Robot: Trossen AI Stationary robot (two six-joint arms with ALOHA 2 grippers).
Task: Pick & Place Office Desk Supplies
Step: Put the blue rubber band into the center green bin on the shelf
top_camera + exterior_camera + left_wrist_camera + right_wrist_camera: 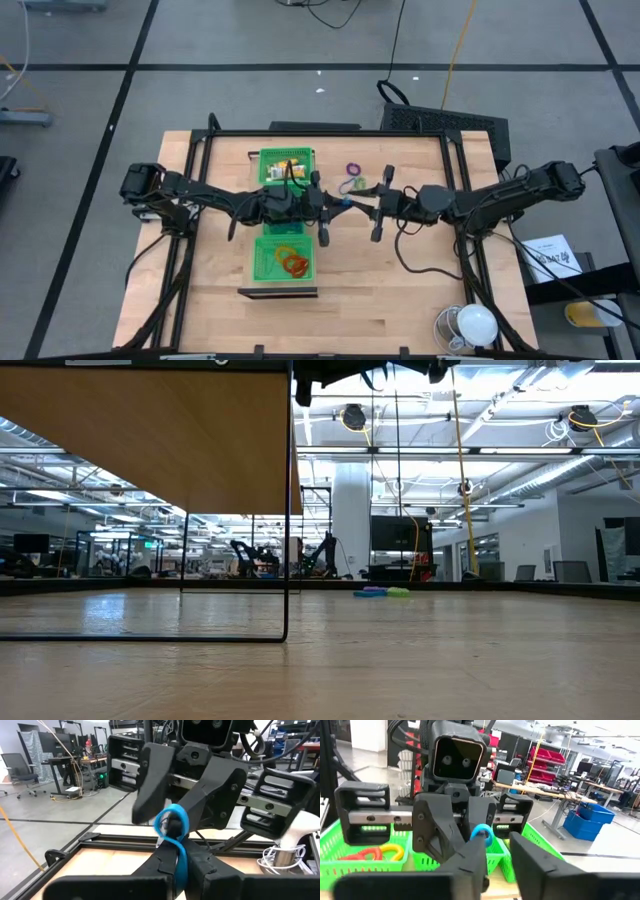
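Both arms meet level, high above the middle of the table. My left gripper (338, 203) (179, 845) is shut on a thin blue loop (345, 202) (172, 822) (482, 833). Facing it, my right gripper (362, 207) (497, 851) is open, the loop's free end around the tip of one finger. More supplies are elsewhere: orange-red loops (292, 263) in the near compartment of the green tray (258, 262), yellow pieces (285, 166) in its far compartment, and a purple loop (353, 168) and a green loop (350, 185) on the wood beside it. My left gripper pinches the blue loop's near part (181, 857) flat between its two fingers, which point level from the table's left. The loop's round free end (170, 817) stands out beyond the fingertips, lifted clear of the table. My right gripper: I cannot tell whether a finger (470, 855) touches the loop.
The long green tray lies left of the table's middle, running from far to near. Loose loops (385, 592) lie to the tray's right, toward the far edge. A white round object with a cable (475, 323) sits at the near right corner. Black frame rails border the table.
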